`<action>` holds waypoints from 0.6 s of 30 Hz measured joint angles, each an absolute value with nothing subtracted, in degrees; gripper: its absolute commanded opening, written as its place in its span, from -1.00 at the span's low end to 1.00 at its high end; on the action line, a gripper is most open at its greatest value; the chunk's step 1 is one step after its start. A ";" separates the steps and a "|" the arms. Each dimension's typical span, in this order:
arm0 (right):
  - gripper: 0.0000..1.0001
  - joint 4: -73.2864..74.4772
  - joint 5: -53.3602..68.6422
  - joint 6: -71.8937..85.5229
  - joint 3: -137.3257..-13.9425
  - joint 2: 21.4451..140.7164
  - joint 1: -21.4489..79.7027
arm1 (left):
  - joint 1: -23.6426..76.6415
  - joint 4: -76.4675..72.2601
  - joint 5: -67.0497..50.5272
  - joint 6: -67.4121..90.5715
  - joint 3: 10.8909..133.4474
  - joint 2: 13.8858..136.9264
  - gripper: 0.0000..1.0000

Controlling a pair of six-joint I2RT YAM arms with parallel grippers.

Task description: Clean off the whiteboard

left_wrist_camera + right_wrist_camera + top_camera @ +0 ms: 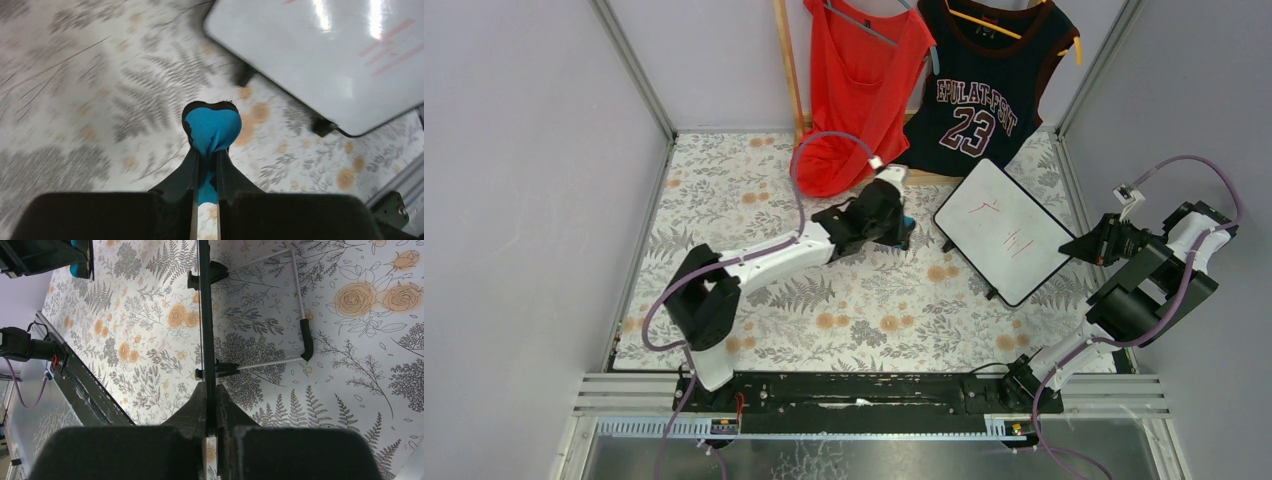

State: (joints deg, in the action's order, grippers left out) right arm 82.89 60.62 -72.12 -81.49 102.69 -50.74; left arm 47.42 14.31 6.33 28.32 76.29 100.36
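The whiteboard (1004, 230) lies tilted at the right centre, with thin red strokes (1014, 240) on it. My right gripper (1079, 245) is shut on its right edge. In the right wrist view the board shows edge-on (206, 315), clamped between my right gripper's jaws (211, 390), with its wire stand (300, 305) beside it. My left gripper (896, 225) is shut on a small blue eraser (908, 226), just left of the board and apart from it. In the left wrist view the eraser (212, 125) sticks out of my left gripper (210, 152), and the board (325, 60) is at the upper right.
A red top (859, 90) and a dark jersey with the number 23 (984, 90) hang at the back. The floral tablecloth (754, 200) covers the table. Metal frame posts stand at the back corners, and a rail (874, 395) runs along the near edge.
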 measured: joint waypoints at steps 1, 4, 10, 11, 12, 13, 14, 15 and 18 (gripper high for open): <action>-1.00 82.89 60.62 -72.12 -81.49 102.69 -50.74 | 48.14 13.06 5.56 26.79 77.97 101.62 -1.00; -1.00 82.89 60.60 -72.10 -81.49 102.69 -50.74 | 49.95 10.04 2.74 22.81 81.41 105.23 -1.00; -1.00 82.96 60.58 -72.12 -81.49 102.69 -50.74 | 51.53 6.68 -0.43 17.41 86.96 110.78 -1.00; -1.00 82.98 60.58 -72.14 -81.49 102.69 -50.72 | 51.72 6.07 -0.97 16.84 88.58 111.81 -1.00; -1.00 83.02 60.60 -72.14 -81.49 102.69 -50.70 | 51.99 5.39 -1.26 16.40 90.30 112.88 -1.00; -1.00 83.05 60.58 -72.14 -81.49 102.69 -50.68 | 52.27 4.93 -1.58 16.03 91.94 113.89 -1.00; -1.00 83.05 60.58 -72.14 -81.49 102.69 -50.65 | 52.69 4.23 -1.96 15.66 93.84 115.04 -1.00; -1.00 83.05 60.58 -72.14 -81.49 102.69 -50.63 | 53.08 3.46 -2.28 15.42 95.31 115.96 -1.00; -1.00 83.05 60.60 -72.14 -81.49 102.67 -50.50 | 54.76 1.63 -4.10 14.63 99.98 119.13 -1.00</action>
